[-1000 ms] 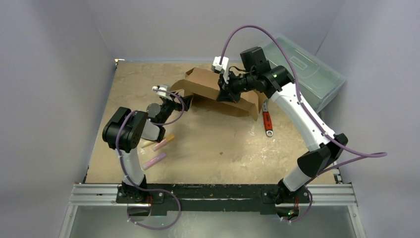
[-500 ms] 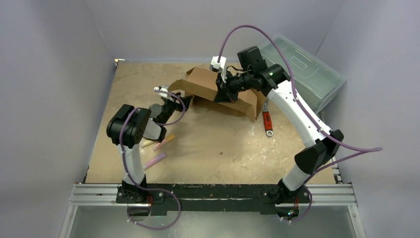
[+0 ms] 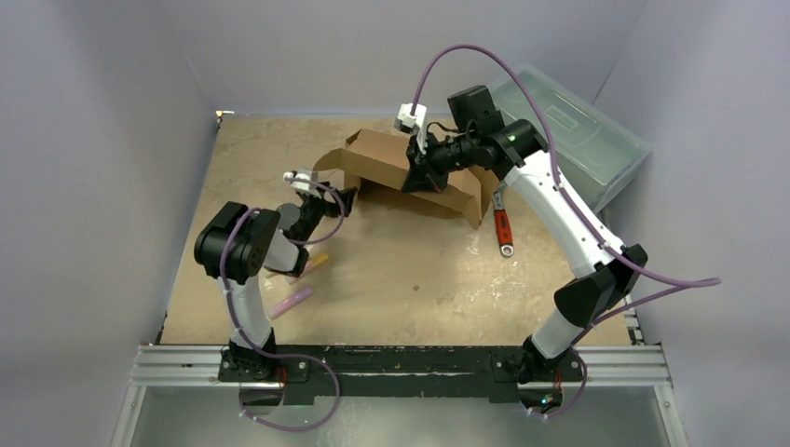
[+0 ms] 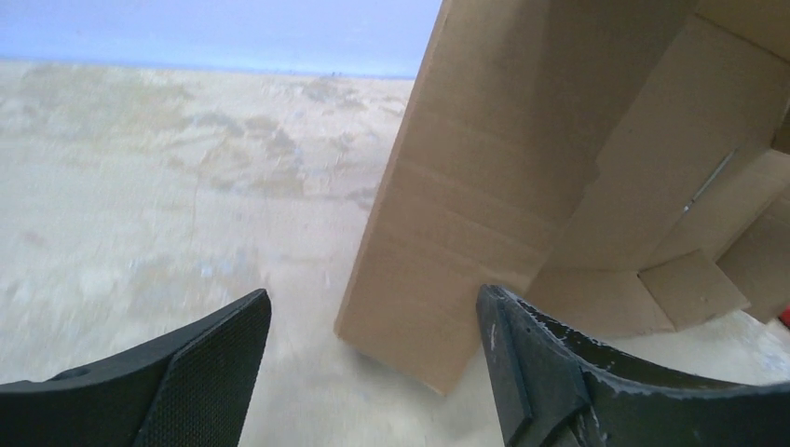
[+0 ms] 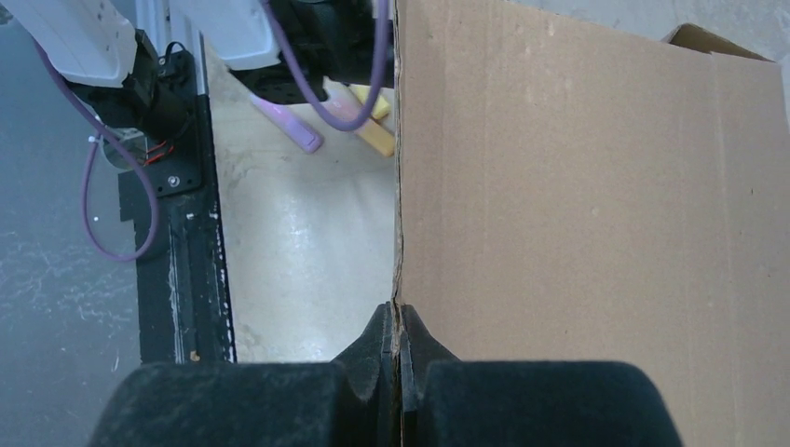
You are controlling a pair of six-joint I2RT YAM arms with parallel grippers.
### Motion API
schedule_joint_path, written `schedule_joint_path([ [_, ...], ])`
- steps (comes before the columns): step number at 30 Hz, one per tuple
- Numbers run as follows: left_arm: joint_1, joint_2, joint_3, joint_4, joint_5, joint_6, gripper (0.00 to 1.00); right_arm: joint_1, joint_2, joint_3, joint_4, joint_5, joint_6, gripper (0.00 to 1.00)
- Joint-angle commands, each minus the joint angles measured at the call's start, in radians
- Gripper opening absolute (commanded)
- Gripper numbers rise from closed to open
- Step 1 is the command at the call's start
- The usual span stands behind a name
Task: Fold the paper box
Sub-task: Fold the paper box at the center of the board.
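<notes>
The paper box (image 3: 391, 160) is a brown cardboard sheet, partly raised like a tent at the back middle of the table. My right gripper (image 3: 416, 177) is shut on the edge of its upper panel; in the right wrist view the jaws (image 5: 399, 326) pinch that thin edge, with the panel (image 5: 587, 205) spreading to the right. My left gripper (image 3: 341, 197) stands open at the box's left end. In the left wrist view a hanging flap (image 4: 456, 233) has its lower corner just ahead of the gap between the black fingers (image 4: 210, 368), touching neither.
A red wrench (image 3: 503, 230) lies right of the box. A translucent plastic toolbox (image 3: 578, 140) stands at the back right. Pink (image 3: 291, 300) and yellow (image 3: 315, 263) sticks lie by the left arm. Walls close in the table on three sides.
My left gripper has shifted slightly near the box's left flap, its jaws narrowing then widening again. My right gripper, still pinching the panel, has drawn a little to the left.
</notes>
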Motion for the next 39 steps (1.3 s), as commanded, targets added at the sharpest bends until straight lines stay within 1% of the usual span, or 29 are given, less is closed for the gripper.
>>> schedule_joint_path([
  [1, 0.012, -0.145, -0.149, 0.251, -0.051, -0.077, 0.83, 0.001, -0.049, -0.002, 0.052, 0.002, 0.009, 0.00],
  [6, 0.012, -0.336, -0.298, 0.099, -0.099, -0.188, 0.83, -0.001, -0.038, -0.008, 0.062, 0.011, 0.025, 0.00],
  [8, 0.010, -0.414, -0.345, 0.053, -0.116, -0.199, 0.83, -0.001, -0.040, -0.009, 0.067, 0.009, 0.032, 0.00],
  [10, -0.007, -0.486, -0.363, -0.040, -0.149, -0.166, 0.83, -0.002, -0.044, -0.012, 0.073, 0.004, 0.043, 0.00],
  [12, -0.066, -0.561, -0.332, -0.209, -0.217, -0.067, 0.83, -0.002, -0.046, -0.013, 0.080, -0.005, 0.054, 0.00],
  [14, -0.153, -0.604, -0.269, -0.397, -0.346, 0.057, 0.85, -0.005, -0.044, -0.010, 0.086, -0.017, 0.067, 0.00],
  [15, -0.190, -0.607, -0.234, -0.465, -0.406, 0.098, 0.85, -0.005, -0.041, -0.009, 0.087, -0.023, 0.071, 0.00],
  [16, -0.205, -0.602, -0.203, -0.511, -0.453, 0.114, 0.85, -0.005, -0.037, -0.008, 0.088, -0.028, 0.074, 0.00],
  [19, -0.216, -0.558, -0.113, -0.595, -0.514, 0.118, 0.85, -0.006, -0.034, -0.009, 0.090, -0.035, 0.079, 0.00],
  [21, -0.219, -0.515, -0.083, -0.591, -0.529, 0.106, 0.84, -0.006, -0.032, -0.008, 0.092, -0.039, 0.081, 0.00],
  [24, -0.222, -0.434, -0.051, -0.532, -0.539, 0.078, 0.82, -0.007, -0.024, -0.004, 0.090, -0.051, 0.082, 0.00],
  [28, -0.233, -0.327, -0.020, -0.399, -0.494, 0.062, 0.70, -0.009, -0.020, -0.004, 0.089, -0.060, 0.082, 0.00],
  [30, -0.250, -0.296, -0.015, -0.370, -0.496, 0.057, 0.68, -0.011, -0.021, -0.004, 0.089, -0.061, 0.083, 0.00],
  [32, -0.266, -0.289, -0.043, -0.313, -0.510, 0.057, 0.68, -0.014, -0.022, -0.003, 0.089, -0.065, 0.082, 0.00],
  [36, -0.276, -0.296, -0.177, -0.124, -0.551, 0.032, 0.69, -0.025, -0.018, 0.007, 0.090, -0.070, 0.091, 0.00],
  [39, -0.276, -0.285, -0.260, -0.006, -0.551, 0.042, 0.71, -0.031, -0.015, 0.011, 0.092, -0.076, 0.100, 0.00],
])
